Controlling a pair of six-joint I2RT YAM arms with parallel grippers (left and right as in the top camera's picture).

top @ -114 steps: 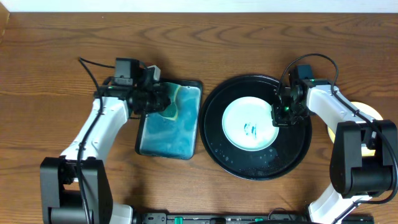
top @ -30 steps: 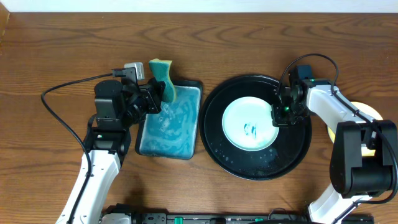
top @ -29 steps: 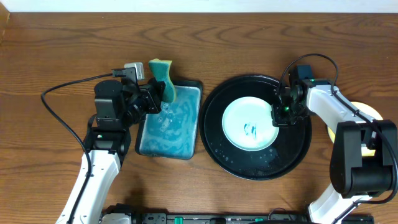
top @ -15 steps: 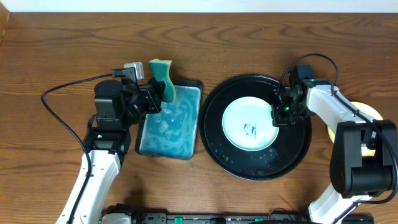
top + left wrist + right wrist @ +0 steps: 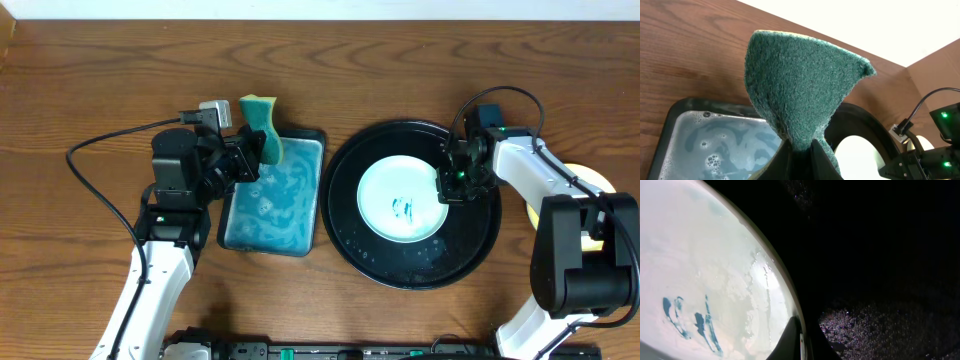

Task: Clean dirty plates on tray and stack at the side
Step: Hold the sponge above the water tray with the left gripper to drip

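Mint-white plate (image 5: 400,200) lies flat, teal scribbles up, centred on black tray (image 5: 470,255); round, no long axis. Right gripper (image 5: 447,187) jaws pinch its right rim. Left gripper (image 5: 800,150) is clamped on green sponge (image 5: 800,85), held upright over water basin (image 5: 272,205) far corner. Yellow plate (image 5: 598,182) sits right of tray, partly under right arm. Wood tabletop (image 5: 400,70) runs wide past tray's far rim.

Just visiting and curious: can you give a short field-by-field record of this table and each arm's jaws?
Tray: large round glossy black tray
Plate on tray: pale mint-white round plastic plate with teal scribbles
Basin: black-rimmed rectangular basin of foamy blue water
Left jaws: shut on green-and-yellow sponge, above basin's far edge
Right jaws: closed on the plate's right rim
Side: yellow round plate, partly hidden by right arm
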